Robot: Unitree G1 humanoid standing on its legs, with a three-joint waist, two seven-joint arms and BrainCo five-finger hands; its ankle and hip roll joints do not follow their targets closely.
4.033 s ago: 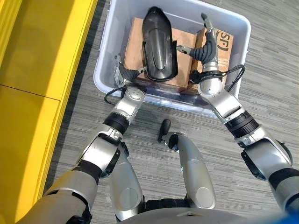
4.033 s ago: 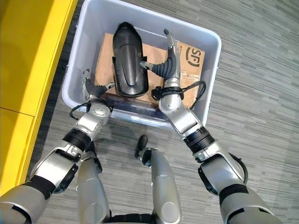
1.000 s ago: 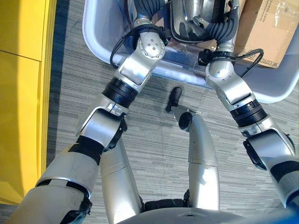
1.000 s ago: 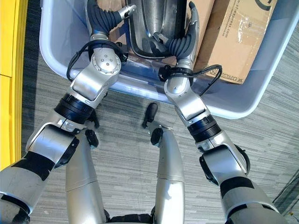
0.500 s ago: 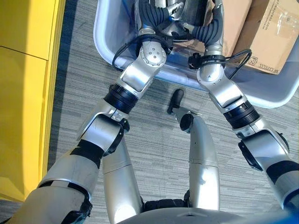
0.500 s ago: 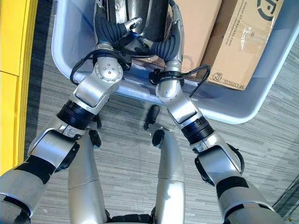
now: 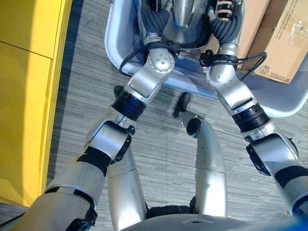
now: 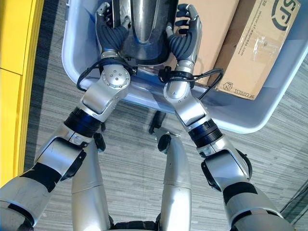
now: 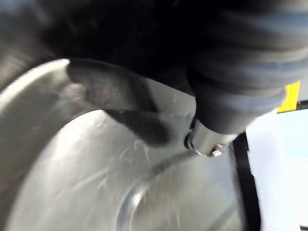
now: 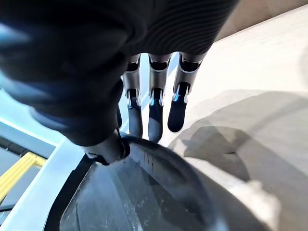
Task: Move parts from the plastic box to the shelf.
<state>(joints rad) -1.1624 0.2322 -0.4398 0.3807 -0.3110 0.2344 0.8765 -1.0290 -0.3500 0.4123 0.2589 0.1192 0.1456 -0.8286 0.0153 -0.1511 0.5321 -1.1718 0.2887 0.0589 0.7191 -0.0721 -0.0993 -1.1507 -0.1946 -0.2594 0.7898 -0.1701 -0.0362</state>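
Item 1, part (image 8: 147,24): a dark, glossy, smooth moulded shell, long and rounded, with scuffed sheen on its curved face. You would have found it between the 2 hands, still lying on the cardboard inside the plastic box, as it was 4 seconds earlier.

Item 2, left hand (image 8: 107,21): pressed against the part's left flank, its dark ribbed cover alongside the shell. Whether its fingers were straight or curled you could not tell; the left wrist view gave only the shell's curved surface (image 9: 96,183) close against the cover.

Item 3, right hand (image 8: 185,29): set against the part's right flank, fingers (image 10: 154,108) straight and side by side, reaching past the shell's rim (image 10: 159,163) with nothing wrapped in them, thumb low at the shell's edge.

Item 4, plastic box: pale, translucent, rounded corners, on grey striped carpet (image 7: 159,144).

Item 5, 2 brown cardboard cartons (image 8: 260,43): beyond the right hand, inside the box, taped, with printed markings that you are asked to leave unread. They sat closer in view than half a second before; the camera had shifted.

Item 6, yellow panel (image 7: 24,96): smooth, flat, well off to the left hand's outer side.
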